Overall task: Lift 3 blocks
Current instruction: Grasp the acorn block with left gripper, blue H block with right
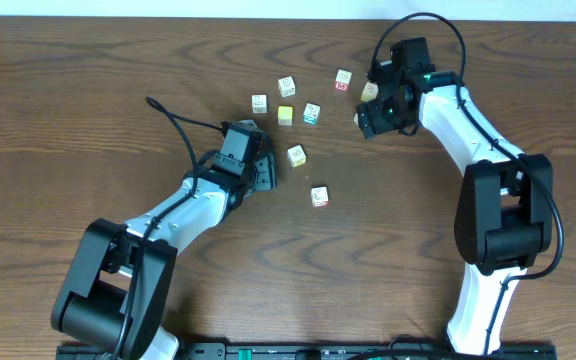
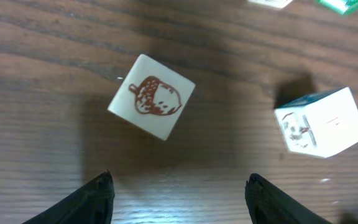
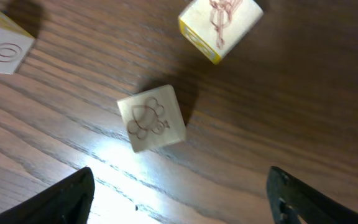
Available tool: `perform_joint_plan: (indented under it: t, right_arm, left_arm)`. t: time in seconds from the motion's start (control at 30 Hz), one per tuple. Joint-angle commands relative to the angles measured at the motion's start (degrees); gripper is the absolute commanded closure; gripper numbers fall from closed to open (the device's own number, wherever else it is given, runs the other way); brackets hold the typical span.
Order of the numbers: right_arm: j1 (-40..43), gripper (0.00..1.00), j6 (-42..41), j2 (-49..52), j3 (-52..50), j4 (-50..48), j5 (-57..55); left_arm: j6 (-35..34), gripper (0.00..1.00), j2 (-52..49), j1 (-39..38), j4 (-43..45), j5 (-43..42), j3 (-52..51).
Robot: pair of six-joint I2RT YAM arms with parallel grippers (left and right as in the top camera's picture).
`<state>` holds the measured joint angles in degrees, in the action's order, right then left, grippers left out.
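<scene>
We find the left gripper (image 2: 179,183) with its jaws spread wide; nothing sits between the fingers (image 2: 98,199) and they touch nothing. The acorn block (image 2: 152,96), cream with a red-brown acorn drawn on its upper face, lies flat on the table (image 1: 88,100) just ahead of the fingertips, turned at an angle to them, left of the centre line and apart from both. A neighbouring cube (image 2: 321,123) with a faint drawing lies further to the right, outside the right-hand finger and clear of it. The right gripper (image 3: 180,177) also stands wide apart and carries nothing. A pale engraved cube (image 3: 151,118) lies ahead of it, within the span of the fingers and touching neither; a yellow-edged cube (image 3: 219,25) lies beyond that. In the overhead view we note a red-marked block (image 1: 343,80) beside the right wrist and a red-edged block (image 1: 319,196) alone on the near side of the cluster. Both rest on the wood, unheld.
</scene>
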<state>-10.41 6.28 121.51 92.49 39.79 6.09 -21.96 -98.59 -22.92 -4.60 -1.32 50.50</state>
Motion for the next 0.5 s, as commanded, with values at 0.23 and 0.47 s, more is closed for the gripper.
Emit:
perform_joint_plan:
  t: [0.23,0.47]
  right_arm:
    - [-0.48,0.28,2.71,4.59,0.94,-2.49,5.07]
    - [-1.09,0.37,2.69,6.43,1.2,-4.96,5.81]
  left_arm:
    - [9.92,0.31,-0.33,4.76,-0.66,2.23,4.07]
    - [11.67,0.33,-1.49,6.03,1.64,2.08,4.09]
